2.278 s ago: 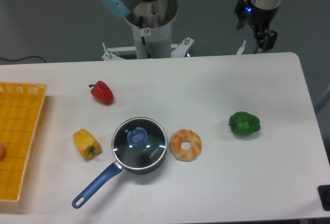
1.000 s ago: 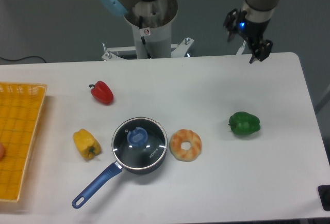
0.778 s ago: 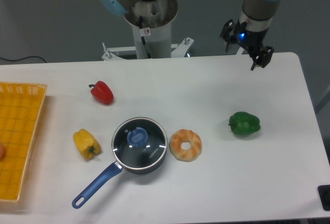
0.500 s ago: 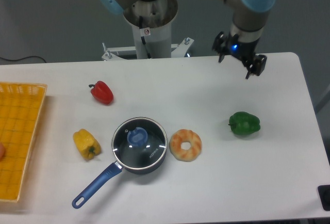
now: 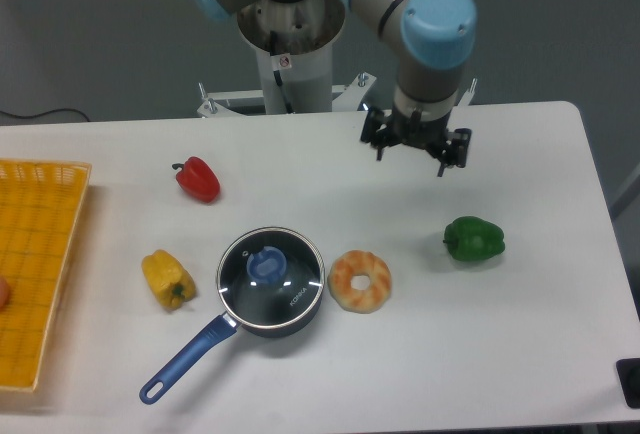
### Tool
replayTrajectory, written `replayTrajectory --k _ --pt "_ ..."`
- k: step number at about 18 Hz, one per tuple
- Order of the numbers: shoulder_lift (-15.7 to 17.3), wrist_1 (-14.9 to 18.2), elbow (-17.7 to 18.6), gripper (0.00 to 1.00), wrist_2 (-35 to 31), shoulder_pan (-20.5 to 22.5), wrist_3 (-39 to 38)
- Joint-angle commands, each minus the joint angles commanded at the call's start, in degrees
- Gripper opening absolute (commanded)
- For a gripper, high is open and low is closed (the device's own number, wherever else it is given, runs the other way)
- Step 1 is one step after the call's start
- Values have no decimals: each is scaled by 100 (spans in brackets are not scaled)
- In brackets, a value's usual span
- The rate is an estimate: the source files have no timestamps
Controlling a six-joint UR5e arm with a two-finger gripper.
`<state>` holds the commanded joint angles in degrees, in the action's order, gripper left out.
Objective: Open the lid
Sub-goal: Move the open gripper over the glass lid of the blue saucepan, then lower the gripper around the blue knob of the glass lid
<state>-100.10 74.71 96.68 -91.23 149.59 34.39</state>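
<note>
The round clear glass lid with a blue centre knob sits on the dark blue long-handled saucepan at the front centre of the table. My gripper hangs above the table's far right part, well up and to the right of the lid, apart from it. Its fingers point down with a wide gap between them, open and empty.
A doughnut lies right beside the saucepan. A green pepper lies at the right, a yellow pepper left of the pan, a red pepper farther back. A yellow basket stands at the left edge.
The arm has swung left and down from the table's far right corner toward the middle. The gripper stays open. Nothing on the table has moved.
</note>
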Motion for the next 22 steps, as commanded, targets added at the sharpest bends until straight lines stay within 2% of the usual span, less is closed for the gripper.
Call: replayTrajectory --k 3,5,8,10,11,12,22 --pt "-9 -9 -44 100 175 -96 -1134" --pt "0 -26 -70 100 430 -132 -1635" --pt "-27 -105 -167 100 466 -290 -2286" --pt "-97 -490 -158 100 492 -430 -2778" --pt "-193 -901 -167 100 518 -640 -3189" --pt "-255 -984 -184 100 519 -729 -3280" --pt "-650 -1055 -404 100 483 -1432 -3800"
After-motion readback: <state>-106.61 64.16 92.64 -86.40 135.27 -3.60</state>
